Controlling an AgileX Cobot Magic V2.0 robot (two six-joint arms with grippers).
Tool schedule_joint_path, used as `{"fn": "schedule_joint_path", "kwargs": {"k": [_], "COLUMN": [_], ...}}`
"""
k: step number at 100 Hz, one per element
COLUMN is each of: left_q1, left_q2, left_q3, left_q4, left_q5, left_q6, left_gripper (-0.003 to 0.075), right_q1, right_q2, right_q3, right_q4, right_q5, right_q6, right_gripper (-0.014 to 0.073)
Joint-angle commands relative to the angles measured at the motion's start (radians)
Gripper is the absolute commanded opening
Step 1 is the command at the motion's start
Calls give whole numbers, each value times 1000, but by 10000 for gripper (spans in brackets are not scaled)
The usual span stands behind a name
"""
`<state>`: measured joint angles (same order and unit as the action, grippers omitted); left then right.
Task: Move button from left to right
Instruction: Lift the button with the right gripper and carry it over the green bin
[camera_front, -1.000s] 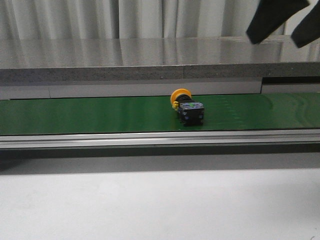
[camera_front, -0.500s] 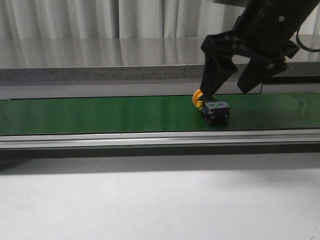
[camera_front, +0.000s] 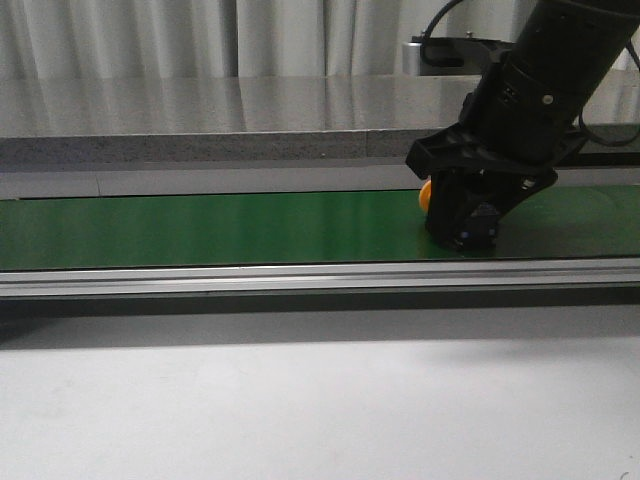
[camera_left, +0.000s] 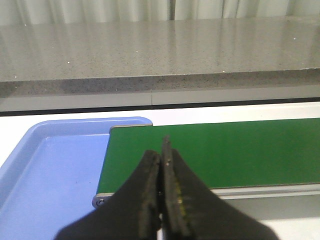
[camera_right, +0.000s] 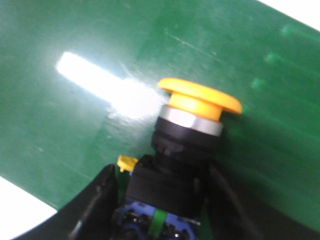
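The right claw (camera_front: 468, 232) is sitting low on the green belt (camera_front: 200, 228), its fingers (camera_right: 95, 210) flanking the black body of the button (camera_right: 187, 150). The wrist view is showing a finger on each side of the body, but whether they are pressing it or just bracketing it I cannot tell. The button is lying on its side toward the right of the belt, its yellow-orange cap (camera_front: 425, 195) peeking out on the left of the claw. The belt's near metal rail (camera_front: 250, 277) is running just in front of the claw, and a grey ledge (camera_front: 200, 148) is rising behind it; green belt is lying open to the left and right.

Earlier the claw was hanging above the button with fingers spread; it has now come down around it, and the button has drifted further right.

The left claw (camera_left: 162, 165) is pinched together with nothing between its fingers, hovering in front of the belt beside a blue tray (camera_left: 45, 165).
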<state>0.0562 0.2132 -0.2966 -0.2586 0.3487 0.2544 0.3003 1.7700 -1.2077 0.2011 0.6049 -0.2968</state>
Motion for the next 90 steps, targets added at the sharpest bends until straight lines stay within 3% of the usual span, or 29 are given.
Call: {"fn": "schedule_joint_path", "kwargs": {"k": [1, 28, 53, 70, 90], "left_q1": [-2, -2, -2, -2, -2], "left_q2": [7, 7, 7, 7, 7], "left_q3": [-31, -31, -31, -31, -31], "left_q4": [-13, -13, -13, -13, -13], "left_q5": [-76, -76, -76, -76, -76], "left_q6": [0, 0, 0, 0, 0], "left_gripper": [-21, -21, -21, -21, -21], "right_q1": [-4, -80, -337, -526, -684], "right_q2": [-43, -109, -180, -178, -174], "right_q3": [-57, -121, -121, -120, -120], "right_q4": [9, -26, -148, -154, -156], "right_q5": [5, 65, 61, 61, -38], "right_q6": [3, 3, 3, 3, 2], "right_gripper": [264, 264, 264, 264, 264]}}
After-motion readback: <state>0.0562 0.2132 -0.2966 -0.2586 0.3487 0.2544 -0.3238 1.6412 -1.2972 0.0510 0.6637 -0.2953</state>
